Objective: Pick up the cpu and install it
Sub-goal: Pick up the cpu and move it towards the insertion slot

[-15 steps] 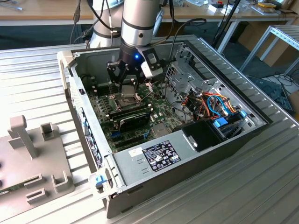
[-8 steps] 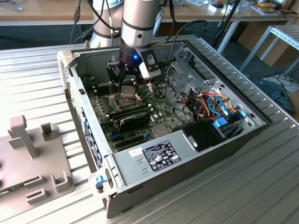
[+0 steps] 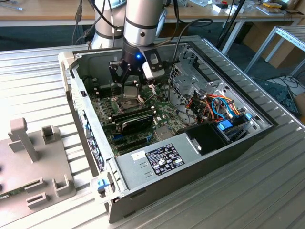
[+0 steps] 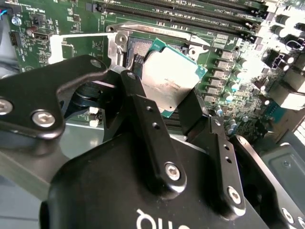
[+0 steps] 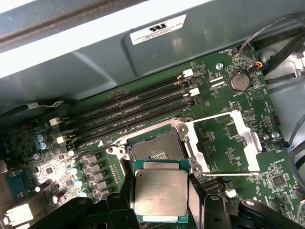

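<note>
cpu pinched just above the open socket

Held flat, metal top up, by two opposite edges, with the jaws of the gripper closed on the chip. Hangs close over the socket inside the computer case, not yet seated. Seems offset from the socket in the first wrist view, though perhaps only because of height. Hinged load frame swung open and lying clear beside the socket, with the memory slots along the socket's other side.

Judged as the placing step. To do it well:
- Square the chip's edges with the socket walls before any descent.
- Match the corner marking and edge notches.
- Come straight down without sliding; bent contacts likely otherwise.
- Let go only once lying level.
- Keep the fingers off the socket rim
</note>
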`<state>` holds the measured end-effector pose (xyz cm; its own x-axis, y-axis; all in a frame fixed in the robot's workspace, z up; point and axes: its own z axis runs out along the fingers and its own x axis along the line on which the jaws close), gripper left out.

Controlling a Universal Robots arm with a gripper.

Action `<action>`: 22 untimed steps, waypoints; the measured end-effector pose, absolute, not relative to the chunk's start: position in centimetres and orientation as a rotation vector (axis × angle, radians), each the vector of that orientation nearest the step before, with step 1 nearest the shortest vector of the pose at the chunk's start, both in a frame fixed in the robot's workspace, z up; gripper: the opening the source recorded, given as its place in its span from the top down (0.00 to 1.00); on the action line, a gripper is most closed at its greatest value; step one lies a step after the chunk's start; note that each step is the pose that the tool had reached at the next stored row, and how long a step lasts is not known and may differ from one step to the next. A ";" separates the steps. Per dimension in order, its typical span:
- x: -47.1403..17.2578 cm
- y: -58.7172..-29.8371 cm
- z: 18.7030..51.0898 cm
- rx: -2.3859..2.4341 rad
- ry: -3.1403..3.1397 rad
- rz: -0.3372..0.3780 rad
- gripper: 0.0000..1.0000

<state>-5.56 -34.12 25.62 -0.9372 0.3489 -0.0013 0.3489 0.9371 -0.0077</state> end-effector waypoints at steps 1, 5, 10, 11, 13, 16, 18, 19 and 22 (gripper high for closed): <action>-5.6 -34.1 25.7 -0.557 -3.092 0.012 0.45; -5.6 -34.1 26.1 -0.557 -3.092 0.012 0.45; -5.6 -34.1 26.1 -0.522 -3.098 0.012 0.45; -5.6 -34.1 26.1 -0.490 -3.103 0.012 0.45; -5.5 -34.1 26.2 -0.425 -3.113 0.012 0.45; -5.6 -34.1 26.3 -0.294 -3.129 0.012 0.45; -5.6 -34.1 26.3 -0.237 -3.133 0.012 0.45; -5.6 -34.1 26.3 -0.182 -3.137 0.012 0.45; -5.6 -34.1 26.5 -0.072 -3.142 0.013 0.45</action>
